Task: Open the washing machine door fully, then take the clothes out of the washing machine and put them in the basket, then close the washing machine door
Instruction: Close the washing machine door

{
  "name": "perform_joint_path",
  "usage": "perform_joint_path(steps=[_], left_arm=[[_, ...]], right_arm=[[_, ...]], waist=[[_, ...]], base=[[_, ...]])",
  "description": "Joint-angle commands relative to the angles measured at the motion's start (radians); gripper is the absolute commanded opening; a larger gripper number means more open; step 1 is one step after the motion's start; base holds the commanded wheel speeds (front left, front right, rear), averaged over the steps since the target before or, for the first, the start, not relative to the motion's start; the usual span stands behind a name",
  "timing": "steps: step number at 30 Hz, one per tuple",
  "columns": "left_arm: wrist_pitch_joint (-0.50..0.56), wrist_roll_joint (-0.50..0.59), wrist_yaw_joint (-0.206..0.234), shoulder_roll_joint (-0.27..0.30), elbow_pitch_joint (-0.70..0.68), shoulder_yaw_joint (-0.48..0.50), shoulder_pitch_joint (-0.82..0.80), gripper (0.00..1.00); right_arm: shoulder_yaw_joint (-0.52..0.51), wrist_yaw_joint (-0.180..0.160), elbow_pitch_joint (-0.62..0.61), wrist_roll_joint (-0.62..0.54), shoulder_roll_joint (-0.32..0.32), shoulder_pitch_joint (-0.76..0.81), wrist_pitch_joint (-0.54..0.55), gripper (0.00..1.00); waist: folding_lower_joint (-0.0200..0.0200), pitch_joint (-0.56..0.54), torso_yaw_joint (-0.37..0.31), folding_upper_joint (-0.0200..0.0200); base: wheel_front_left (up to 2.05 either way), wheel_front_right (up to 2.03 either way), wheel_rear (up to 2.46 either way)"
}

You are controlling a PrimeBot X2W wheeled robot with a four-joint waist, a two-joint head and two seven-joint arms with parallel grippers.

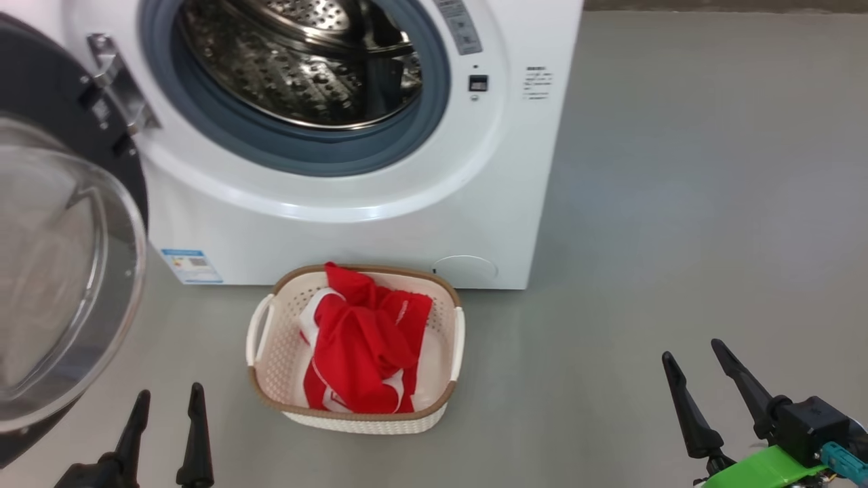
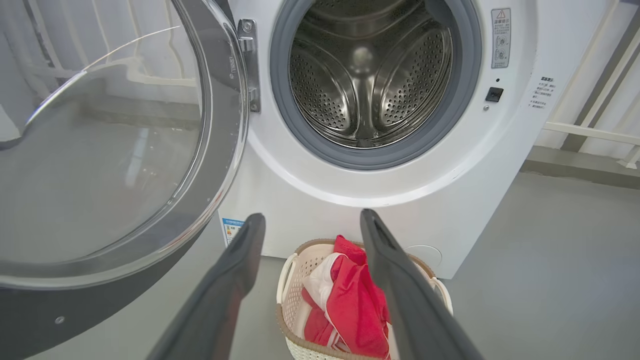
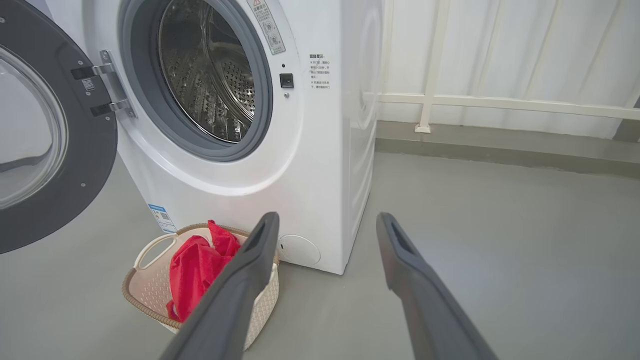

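Observation:
The white washing machine [image 1: 380,224] stands with its steel drum [image 2: 370,80] bare inside. Its door [image 1: 61,271], black-rimmed with a clear glass bowl, hangs wide open on the left [image 2: 100,165] [image 3: 45,135]. In front of the machine sits the cream basket [image 1: 261,339] with the red and white clothes [image 1: 363,346] bundled in it [image 2: 355,300] [image 3: 192,265]. My left gripper [image 1: 169,403] is open and empty at the lower left, near the door's glass. At the lower right my right gripper [image 1: 693,352] is open and empty, well away from the basket.
Grey floor [image 1: 678,203] stretches wide to the right of the machine. A white railing [image 3: 500,102] and pale curtains run along the back wall beyond it. The open door juts out over the floor on the left.

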Motion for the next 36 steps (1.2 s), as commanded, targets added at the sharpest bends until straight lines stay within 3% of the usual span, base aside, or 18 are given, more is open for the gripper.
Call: perform_joint_path(steps=[1, 24, 36], left_arm=[[-0.008, -0.009, 0.005, 0.013, -0.02, 0.029, -0.013, 1.0], [-0.008, -0.08, 0.081, 0.012, -0.032, -0.033, -0.02, 1.0], [-0.008, -0.09, 0.1, 0.012, -0.041, -0.062, -0.008, 1.0]], right_arm=[[0.03, 0.002, -0.02, 0.003, -0.021, -0.036, -0.005, 1.0], [0.114, 0.002, 0.002, 0.011, -0.06, -0.119, -0.005, 1.0], [0.129, 0.002, 0.008, 0.017, -0.071, -0.124, -0.005, 1.0]], waist=[[0.0, 0.007, 0.045, 0.0], [0.0, 0.049, 0.335, 0.0], [0.0, 0.046, 0.434, 0.0]], base=[[0.0, 0.0, 0.0], [0.0, 0.0, 0.0], [0.0, 0.0, 0.0]])
